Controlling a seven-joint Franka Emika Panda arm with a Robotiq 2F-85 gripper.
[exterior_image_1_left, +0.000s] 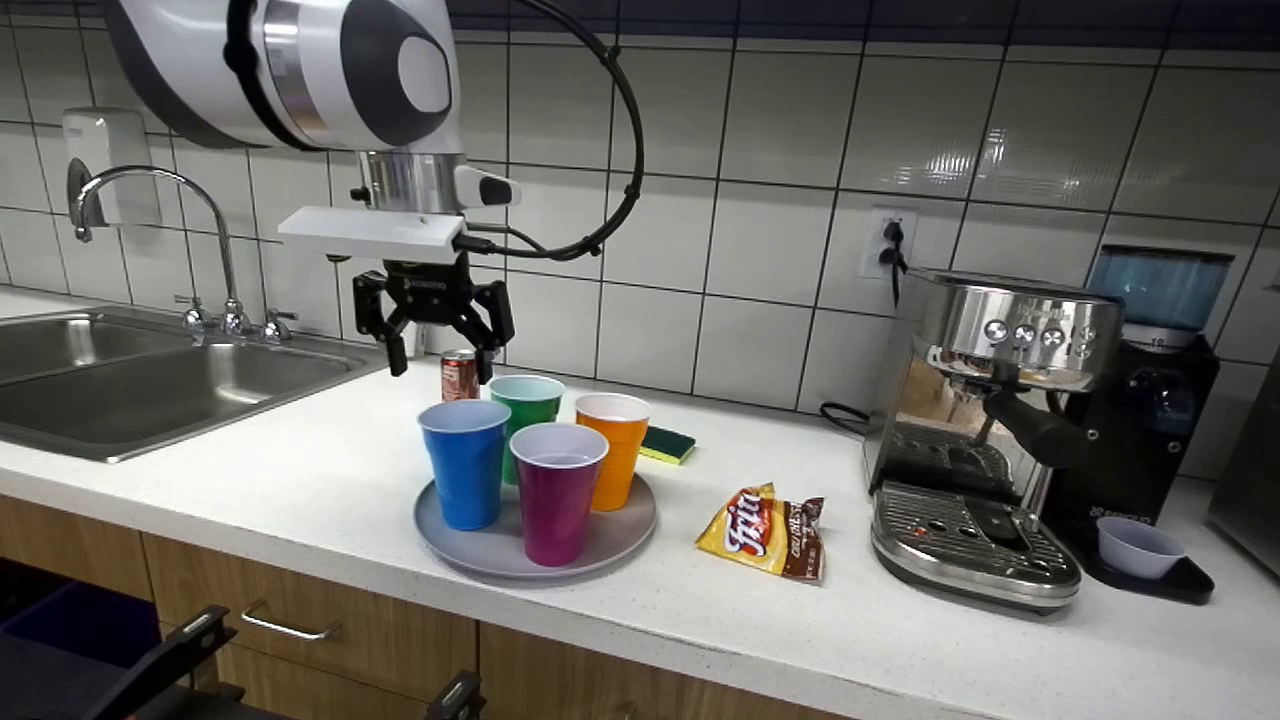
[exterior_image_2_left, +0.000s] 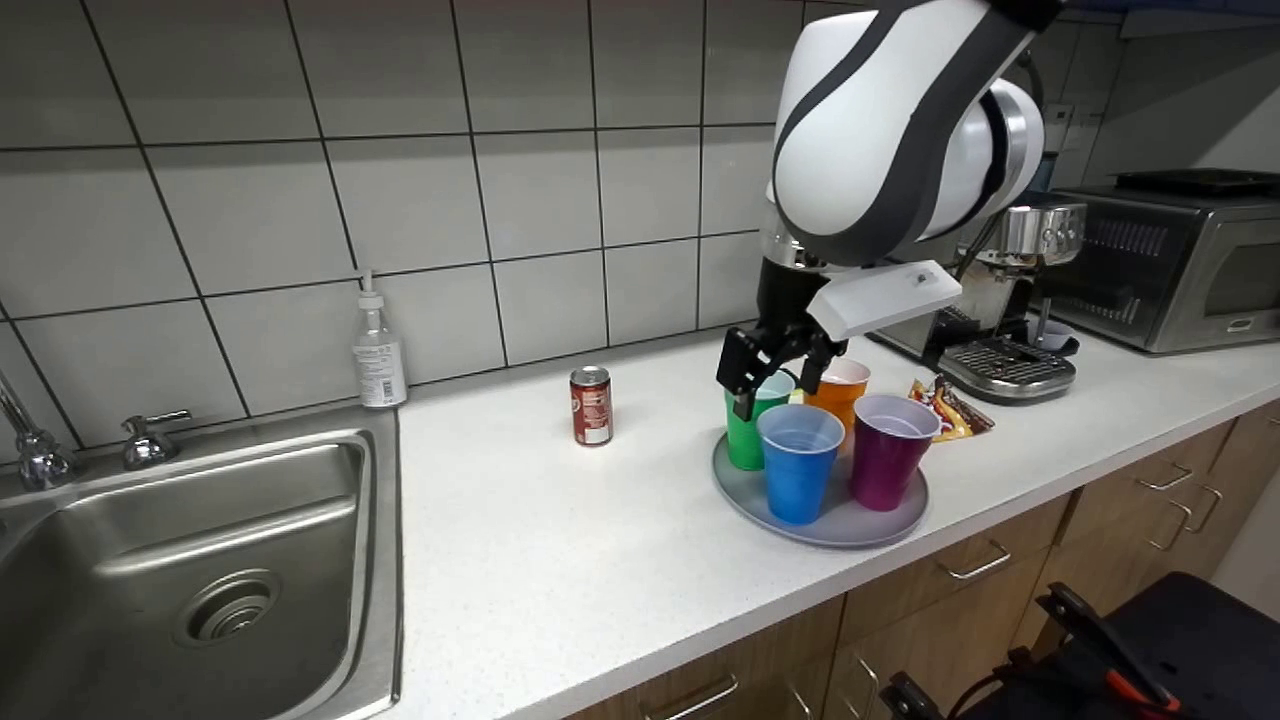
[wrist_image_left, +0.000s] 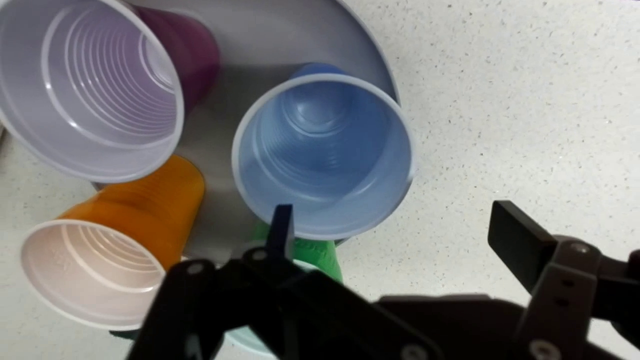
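Note:
My gripper (exterior_image_1_left: 441, 368) is open and empty, pointing down above the counter, just above rim height near the cups. A grey plate (exterior_image_1_left: 625, 532) bears a blue cup (exterior_image_1_left: 465, 475), a purple cup (exterior_image_1_left: 555, 512), an orange cup (exterior_image_1_left: 622, 460) and a green cup (exterior_image_1_left: 530, 408), all upright. In the wrist view the gripper (wrist_image_left: 391, 207) has one finger over the near rim of the blue cup (wrist_image_left: 325, 150) and the green cup (wrist_image_left: 320, 255), the other over bare counter. The gripper partly hides the green cup there. No contact with a cup is evident.
A red can (exterior_image_2_left: 591, 405) stands behind the cups towards the sink (exterior_image_2_left: 385, 560). A snack bag (exterior_image_1_left: 765, 533), a sponge (exterior_image_1_left: 667, 444) and an espresso machine (exterior_image_1_left: 980, 540) stand or lie on the plate's other side. A pump bottle (exterior_image_2_left: 379, 360) is by the wall.

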